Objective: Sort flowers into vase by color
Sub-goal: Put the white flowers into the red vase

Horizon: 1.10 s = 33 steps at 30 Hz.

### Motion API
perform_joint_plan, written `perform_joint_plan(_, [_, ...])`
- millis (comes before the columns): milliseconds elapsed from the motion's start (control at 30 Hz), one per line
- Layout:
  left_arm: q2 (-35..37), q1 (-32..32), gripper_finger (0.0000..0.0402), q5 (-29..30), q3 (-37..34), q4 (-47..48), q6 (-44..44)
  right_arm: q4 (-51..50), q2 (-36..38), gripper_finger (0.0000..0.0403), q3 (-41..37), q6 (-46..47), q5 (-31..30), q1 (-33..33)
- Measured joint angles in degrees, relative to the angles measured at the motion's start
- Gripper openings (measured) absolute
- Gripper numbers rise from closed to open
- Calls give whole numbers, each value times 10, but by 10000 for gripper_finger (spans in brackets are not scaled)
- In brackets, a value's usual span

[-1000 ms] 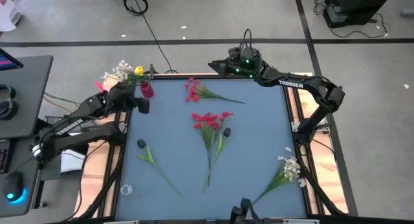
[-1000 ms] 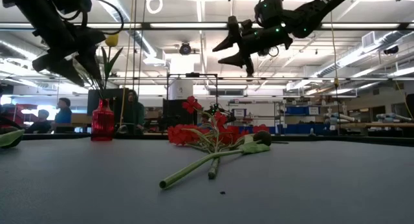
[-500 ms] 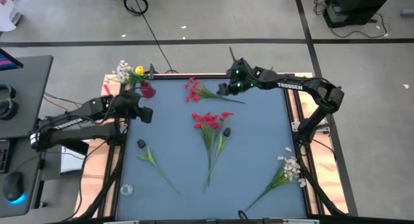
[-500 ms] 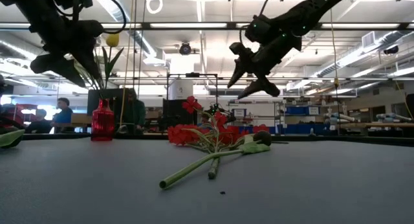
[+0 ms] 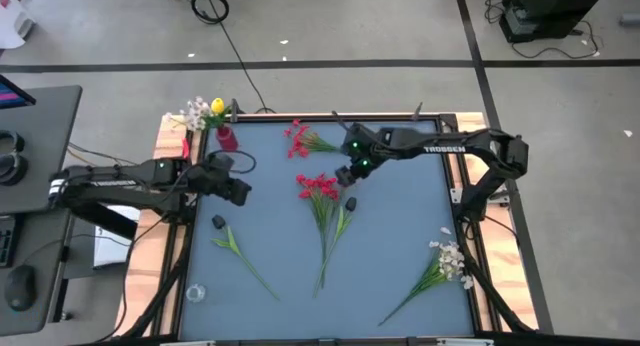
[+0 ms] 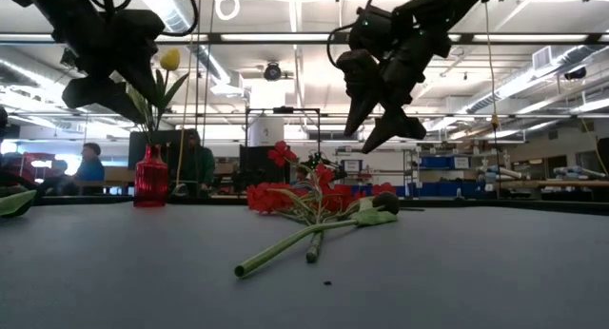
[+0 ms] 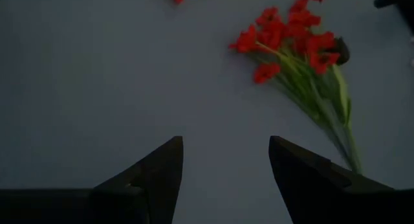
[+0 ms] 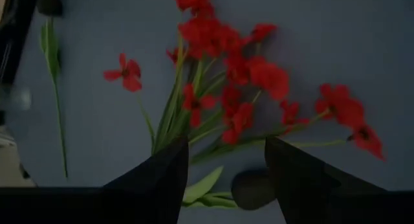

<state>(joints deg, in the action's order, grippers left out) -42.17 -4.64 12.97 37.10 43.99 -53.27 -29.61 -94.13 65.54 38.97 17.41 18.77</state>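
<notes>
A bunch of red flowers [image 5: 320, 186] lies at the table's middle, its stems running toward the near edge; it also shows in the right wrist view [image 8: 226, 62] and the left wrist view [image 7: 291, 36]. A second red sprig [image 5: 303, 140] lies nearer the far edge. White flowers [image 5: 447, 259] lie at the near right. A red vase [image 5: 227, 138] at the far left corner holds yellow and white blossoms [image 5: 203, 111]. My right gripper [image 5: 346, 173] is open above the red bunch's right side [image 8: 226, 169]. My left gripper [image 5: 240, 190] is open and empty [image 7: 223, 162], left of the bunch.
A green stem with a dark head [image 5: 232, 241] lies at the near left. A dark bud [image 5: 350, 203] on a leafy stem lies beside the red bunch. A small clear thing [image 5: 195, 293] sits at the near left corner. People show beyond the table [image 6: 90, 167].
My right gripper has come from the far edge toward the table's middle, lower and tipped down over the red bunch. My left gripper has gone from beside the vase toward the table's right and near side. The flowers on the table have not moved.
</notes>
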Motion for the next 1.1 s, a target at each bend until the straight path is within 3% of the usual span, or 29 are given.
perform_joint_plan(233, [3, 32, 233, 7, 6, -20, 3, -1, 0, 213, 0, -4, -8, -26])
perform_joint_plan(467, [3, 65, 233, 8, 63, -13, 29, -13, 0, 213, 0, 7, 7, -42])
perform_joint_plan(667, [9, 109, 233, 8, 88, 50, 80, -5, 0, 213, 0, 99, -40, -77])
perform_joint_plan(833, [30, 148, 233, -30, 88, 18, 131, 29, 0, 213, 0, 217, -93, -121])
perform_joint_plan(967, [29, 190, 233, -97, 88, -13, 185, 83, -4, 213, 0, 290, -103, -151])
perform_joint_plan(1100, [29, 241, 233, -102, 75, -14, 214, 112, -11, 213, 0, 353, -135, -181])
